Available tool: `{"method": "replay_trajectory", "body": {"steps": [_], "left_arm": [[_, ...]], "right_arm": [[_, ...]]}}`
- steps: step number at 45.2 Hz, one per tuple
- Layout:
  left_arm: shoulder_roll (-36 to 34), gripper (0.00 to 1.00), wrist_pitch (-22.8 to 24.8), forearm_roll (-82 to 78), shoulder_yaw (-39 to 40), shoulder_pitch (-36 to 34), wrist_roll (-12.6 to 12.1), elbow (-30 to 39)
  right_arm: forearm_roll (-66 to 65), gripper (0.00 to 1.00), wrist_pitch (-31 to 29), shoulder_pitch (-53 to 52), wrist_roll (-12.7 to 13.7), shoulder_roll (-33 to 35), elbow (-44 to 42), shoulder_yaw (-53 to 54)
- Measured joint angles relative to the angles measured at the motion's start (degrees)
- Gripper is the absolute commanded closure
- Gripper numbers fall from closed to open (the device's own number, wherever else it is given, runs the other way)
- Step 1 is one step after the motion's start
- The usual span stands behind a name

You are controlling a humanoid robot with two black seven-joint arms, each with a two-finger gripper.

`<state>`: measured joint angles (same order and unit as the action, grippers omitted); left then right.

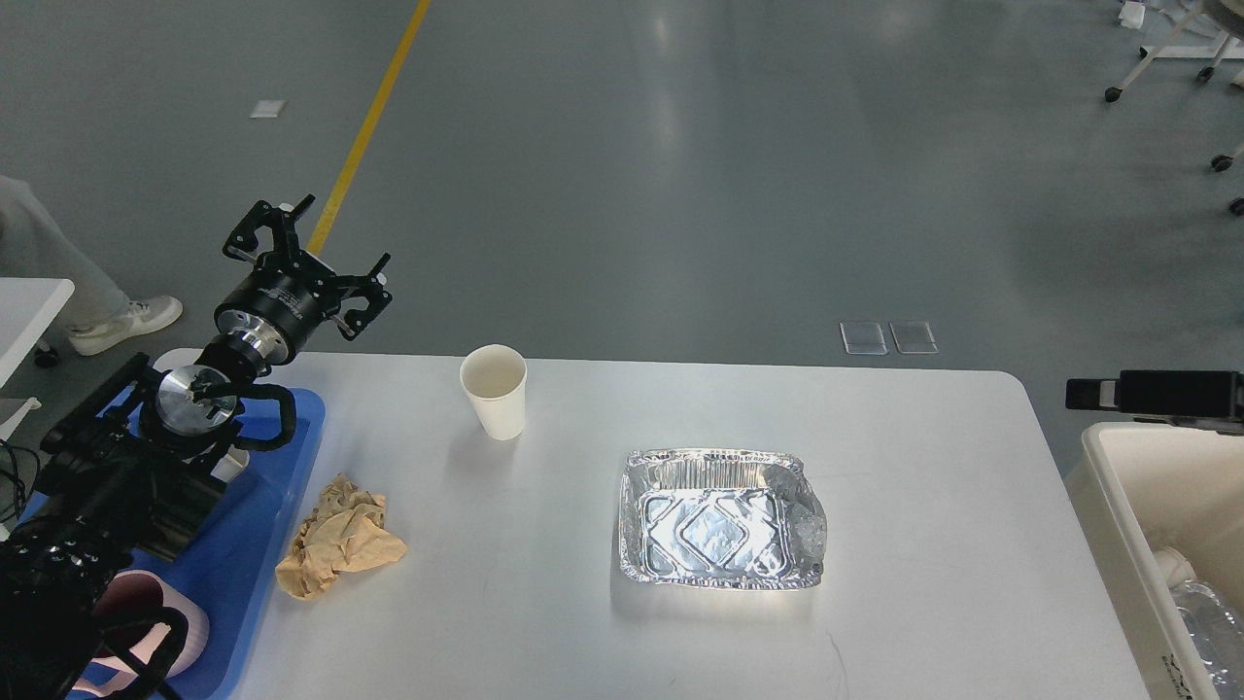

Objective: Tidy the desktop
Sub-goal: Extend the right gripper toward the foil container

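Note:
The white-grey desktop (923, 506) fills the lower part of the head view. On it stand an upright, empty white paper cup (494, 389), a crumpled brown paper (340, 537) at the left and a dented foil tray (719, 520) in the middle. My left gripper (313, 255) is open and empty, raised above the desktop's far left corner, left of the cup. A black part of my right arm (1157, 394) shows at the right edge above the bin. Its fingers cannot be told apart.
A blue plastic tray (282, 486) lies at the left edge under my left arm, with a pink item (155, 622) in it. A cream-white bin (1118, 506) stands beside the desktop's right edge and holds a clear plastic bottle (1205, 612). A person's shoe (126, 324) is on the floor at the far left.

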<state>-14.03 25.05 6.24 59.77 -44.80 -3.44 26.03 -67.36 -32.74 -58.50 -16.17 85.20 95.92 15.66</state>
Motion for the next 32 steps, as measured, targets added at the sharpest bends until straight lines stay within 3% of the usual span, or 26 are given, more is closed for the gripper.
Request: {"method": "replay_trajectory", "body": {"steps": [16, 32], "left_arm": [[-0.6, 0.03, 0.3, 0.0, 0.0, 0.1, -0.2, 0.0], [-1.8, 0.03, 0.4, 0.0, 0.0, 0.0, -0.2, 0.0]], "right_arm": [[-0.5, 0.00, -2.5, -6.6, -0.7, 8.1, 3.2, 1.5], [-0.3, 0.00, -3.1, -11.6, -1.2, 11.6, 3.2, 1.6]]}}
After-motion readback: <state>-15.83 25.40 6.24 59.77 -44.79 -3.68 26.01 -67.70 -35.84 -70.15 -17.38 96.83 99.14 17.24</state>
